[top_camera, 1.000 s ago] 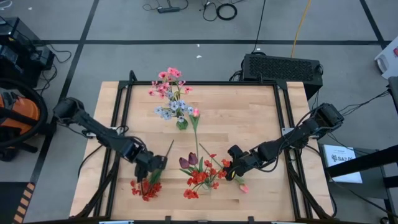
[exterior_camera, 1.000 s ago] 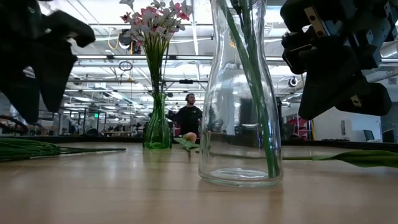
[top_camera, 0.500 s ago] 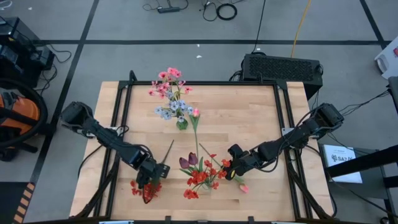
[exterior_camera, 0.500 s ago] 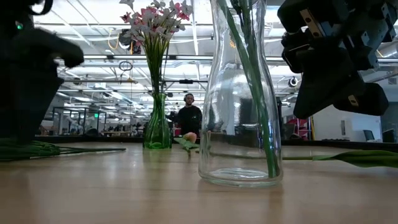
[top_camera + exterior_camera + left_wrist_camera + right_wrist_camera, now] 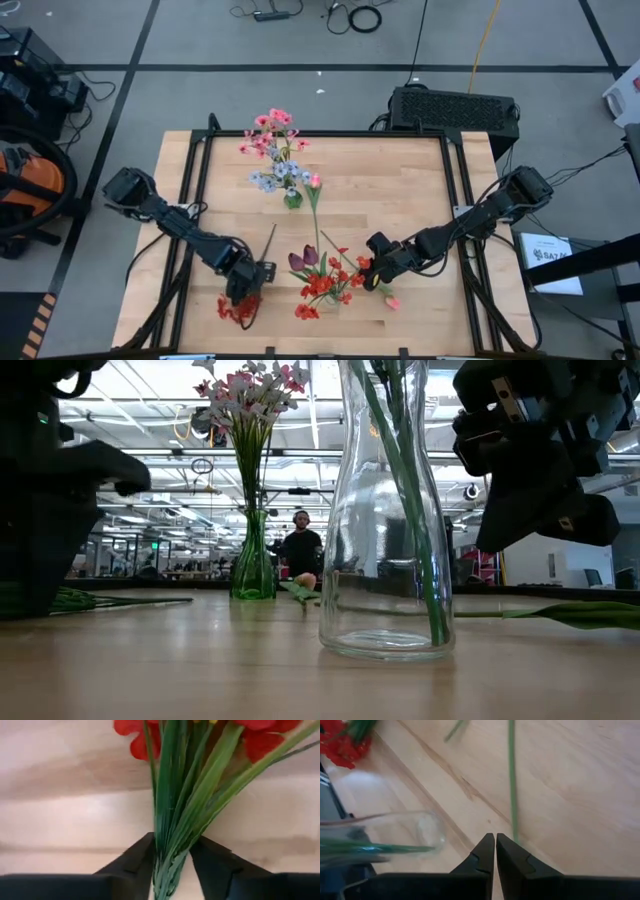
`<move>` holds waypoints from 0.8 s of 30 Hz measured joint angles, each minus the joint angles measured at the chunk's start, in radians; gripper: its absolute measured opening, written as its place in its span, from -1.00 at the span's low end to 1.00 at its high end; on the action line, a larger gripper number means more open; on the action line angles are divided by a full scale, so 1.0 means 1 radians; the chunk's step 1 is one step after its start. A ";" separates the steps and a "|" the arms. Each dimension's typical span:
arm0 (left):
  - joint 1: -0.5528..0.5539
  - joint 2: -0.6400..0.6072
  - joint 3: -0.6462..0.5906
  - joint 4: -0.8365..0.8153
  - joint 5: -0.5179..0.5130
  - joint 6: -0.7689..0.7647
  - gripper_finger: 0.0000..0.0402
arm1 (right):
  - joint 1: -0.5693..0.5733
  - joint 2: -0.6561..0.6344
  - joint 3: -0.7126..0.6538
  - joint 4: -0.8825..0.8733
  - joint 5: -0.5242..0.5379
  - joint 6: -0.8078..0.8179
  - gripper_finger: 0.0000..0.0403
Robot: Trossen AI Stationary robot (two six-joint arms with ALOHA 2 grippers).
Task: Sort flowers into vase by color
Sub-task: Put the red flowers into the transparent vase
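Note:
A bunch of red flowers (image 5: 236, 310) lies on the wood table near its front left, with its green stems (image 5: 268, 245) pointing toward the far edge. My left gripper (image 5: 247, 290) is down on it, shut on the stems just behind the blossoms (image 5: 135, 735). A clear glass vase (image 5: 385, 510) at front centre holds red flowers (image 5: 325, 285) and maroon tulips (image 5: 303, 260). My right gripper (image 5: 375, 262) is shut and empty, above the table just right of that vase. A pink bud (image 5: 391, 301) lies on the table near it. My left gripper pinches the bundle of green stems and leaves (image 5: 172, 845) between its two fingers (image 5: 137, 865), just below the red blossoms. The fingers come from above and lie across the stems. The bunch lies on the table.
A green vase (image 5: 292, 200) at the back centre holds pink and pale blue flowers. A pink blossom (image 5: 315, 182) on a long stem lies beside it. A loose green stem (image 5: 512, 795) lies ahead of my right gripper. A person (image 5: 303, 550) stands far behind the table.
My left gripper has gone toward the table's near edge and down onto the red flower bunch. My right arm has kept still.

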 joint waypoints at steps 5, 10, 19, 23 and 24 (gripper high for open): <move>0.000 0.004 0.010 0.016 0.007 -0.184 -0.73 | -0.002 0.000 0.000 -0.082 -0.079 0.032 -0.95; 0.002 0.007 0.012 0.055 0.011 -0.427 -0.94 | -0.006 -0.005 0.000 -0.206 -0.108 0.023 -0.95; 0.002 0.011 0.146 0.086 -0.014 -0.730 -0.93 | -0.113 -0.147 -0.060 -0.242 -0.157 -0.303 -0.99; 0.002 0.012 0.213 0.073 -0.067 -0.911 -0.93 | -0.154 -0.304 -0.166 -0.241 -0.155 -0.395 -0.99; 0.001 0.011 0.231 0.079 -0.073 -0.970 -0.93 | -0.158 -0.351 -0.197 -0.235 -0.156 -0.401 -1.00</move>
